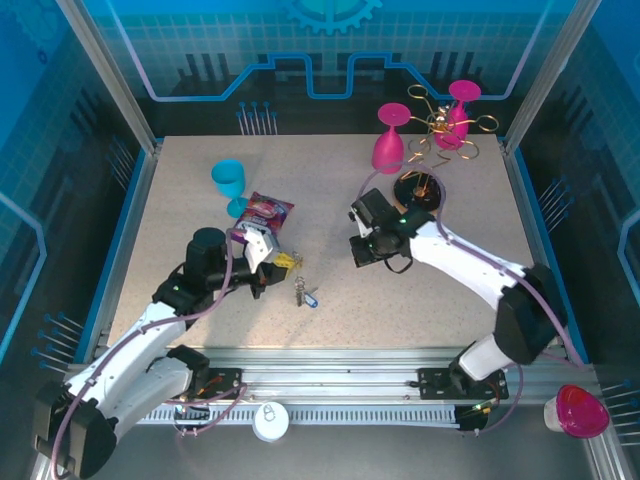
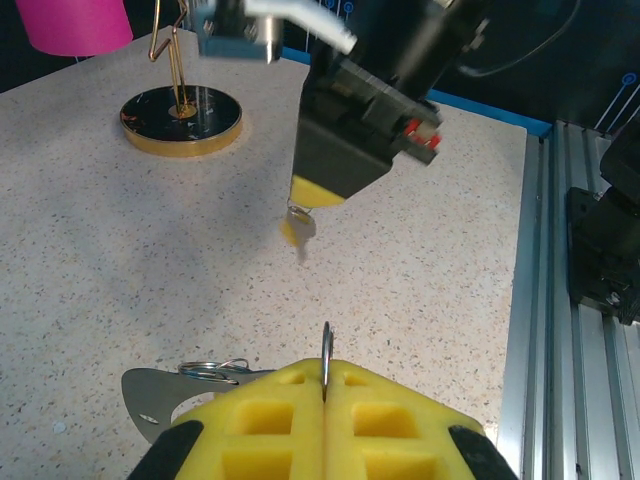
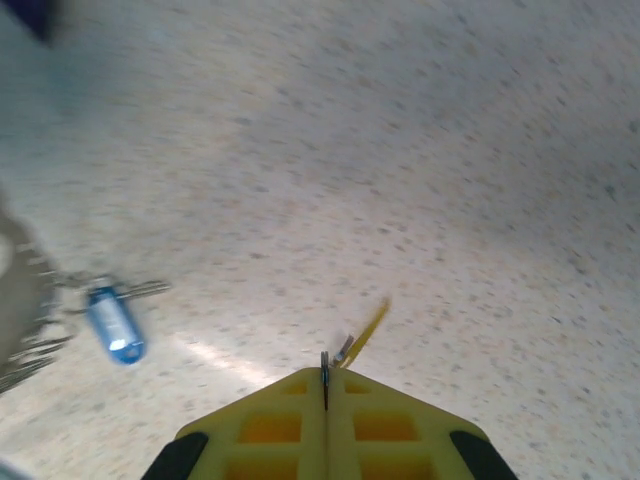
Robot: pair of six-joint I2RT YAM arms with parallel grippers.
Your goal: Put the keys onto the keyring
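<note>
On the speckled table (image 1: 330, 200) the job is sitting at an early stage. One key with a blue tag is showing as threaded already, and the two arms are facing each other near the middle with a gap between their tips.

The left gripper (image 1: 283, 262) is pressing its yellow pads fully together, and a thin sliver of metal is standing in the seam between them. I am taking this for a loop of the keyring (image 2: 150, 398), whose grey crescent and small rings are showing just beside those pads. Seen edge-on, though, it is hard to be sure. The blue tag (image 3: 115, 325) is hanging in the air below the left gripper's tip.

The right gripper (image 2: 318, 195) is likewise clamping fully shut. It is pinching one key (image 2: 299, 226), which is hanging from its tip above the table together with a small yellow tag (image 3: 366, 327).

So the picking-up part is looking done on both sides, with the ring in one claw and a key in the other. What is remaining is the fine part: bringing the key across to the ring, working its hole onto the loop, then doing the same for any other keys. The small cluster of metal by the blue tag is too tiny from above to tell keys from chain links.
</note>
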